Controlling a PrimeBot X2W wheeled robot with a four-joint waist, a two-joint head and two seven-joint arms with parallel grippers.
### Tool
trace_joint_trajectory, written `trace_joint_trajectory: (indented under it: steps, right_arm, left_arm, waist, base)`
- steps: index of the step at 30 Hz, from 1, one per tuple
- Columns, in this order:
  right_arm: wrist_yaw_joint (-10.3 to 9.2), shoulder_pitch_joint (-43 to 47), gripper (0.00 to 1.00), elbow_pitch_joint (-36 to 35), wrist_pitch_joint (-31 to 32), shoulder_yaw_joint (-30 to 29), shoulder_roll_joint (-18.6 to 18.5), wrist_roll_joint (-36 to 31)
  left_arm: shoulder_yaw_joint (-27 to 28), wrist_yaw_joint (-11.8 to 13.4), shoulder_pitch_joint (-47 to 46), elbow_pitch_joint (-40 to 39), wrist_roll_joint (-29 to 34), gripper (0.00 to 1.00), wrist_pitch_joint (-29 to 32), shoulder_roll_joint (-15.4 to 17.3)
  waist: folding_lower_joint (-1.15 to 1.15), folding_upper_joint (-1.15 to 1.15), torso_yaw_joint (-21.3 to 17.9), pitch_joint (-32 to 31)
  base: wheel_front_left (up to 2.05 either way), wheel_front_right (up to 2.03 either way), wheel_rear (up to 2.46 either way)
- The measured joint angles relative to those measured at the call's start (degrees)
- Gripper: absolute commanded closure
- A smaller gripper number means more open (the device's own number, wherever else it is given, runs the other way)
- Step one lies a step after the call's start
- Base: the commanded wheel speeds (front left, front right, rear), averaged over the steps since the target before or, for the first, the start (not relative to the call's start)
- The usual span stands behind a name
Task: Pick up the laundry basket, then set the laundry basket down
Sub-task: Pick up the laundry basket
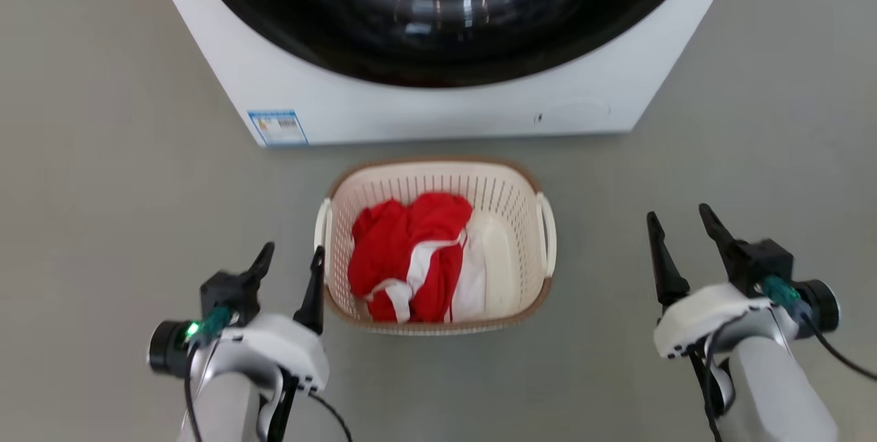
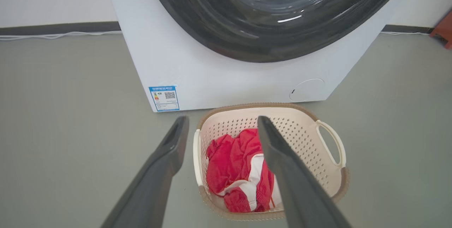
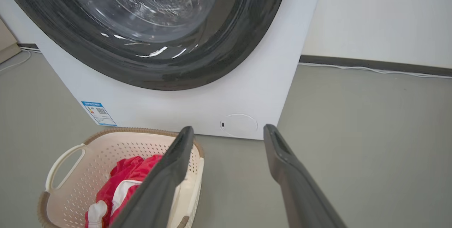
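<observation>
Hovering spread wide, left end effector (image 1: 293, 250) perhaps touches the laundry basket (image 1: 438, 178).

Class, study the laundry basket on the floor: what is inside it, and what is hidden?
Inside the laundry basket lies a crumpled red garment with white stripes, with white cloth beside it. Anything beneath the clothes is covered from view.

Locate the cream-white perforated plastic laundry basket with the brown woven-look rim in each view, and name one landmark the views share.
Head view: the cream-white perforated plastic laundry basket sits at centre, just below the white washing machine.
Left wrist view: lower centre, slightly right.
Right wrist view: bottom-left corner, cut off by the bottom edge.
Shared landmark: the blue-bordered label at the machine's lower front corner, above and left of the basket in every view.
</observation>
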Motion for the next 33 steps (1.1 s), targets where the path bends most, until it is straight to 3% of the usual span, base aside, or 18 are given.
trace_joint_trajectory:
  steps: [7,19,33]
  right_arm:
    - [0.0,-9.39,0.0,10.85,2.0,-0.37,-0.15,-1.68]
    - [0.01,-22.13,0.0,22.2,4.37,1.6,-2.09,-2.1]
    - [0.01,-29.77,0.0,28.77,2.41,3.63,-2.26,-2.13]
  left_arm:
    - [-2.8,0.34,-10.56,12.38,-3.1,0.0,0.01,-0.26]
    - [-5.53,2.1,-25.88,25.81,-5.75,0.0,0.01,-0.51]
    - [-7.77,1.9,-35.04,32.71,-9.78,0.0,0.01,-0.7]
  waist:
    - [0.0,0.0,0.23,6.84]
    - [0.0,0.0,1.83,18.38]
    - [0.0,0.0,3.8,25.1]
  base:
    - [0.0,0.0,0.0]
    - [0.0,0.0,0.0]
    - [0.0,0.0,0.0]
